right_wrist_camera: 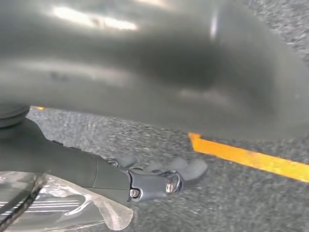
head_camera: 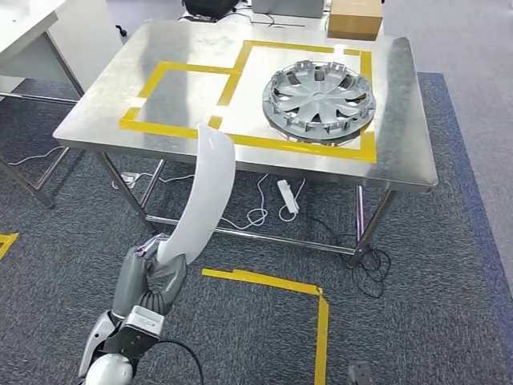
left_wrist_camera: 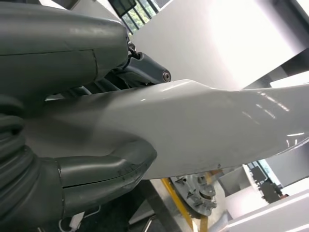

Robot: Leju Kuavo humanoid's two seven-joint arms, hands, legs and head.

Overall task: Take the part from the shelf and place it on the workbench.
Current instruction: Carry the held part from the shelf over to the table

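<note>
Now left hand point(head_camera: 152, 271) clamped on white curved part point(head_camera: 203, 195), rising above it, short of workbench point(head_camera: 399, 120)

Left wrist view: left hand point(left_wrist_camera: 73, 121) fills the near side of the frame, grey ribbed cover at the edge. It grips the part point(left_wrist_camera: 204, 128), a long glossy white curved panel that runs from the hand across to the far edge. Thick grey thumb point(left_wrist_camera: 105, 176) lies along one face of the part; darker fingers point(left_wrist_camera: 146, 70) lie against the opposite face. Highlights streak the panel surface. Past the part, a strip of yellow tape point(left_wrist_camera: 178, 203) on the counter point(left_wrist_camera: 165, 186), and just beside the tape a silver wheel cover point(left_wrist_camera: 195, 193), partly hidden by the part. Background pale, blurred.
</note>
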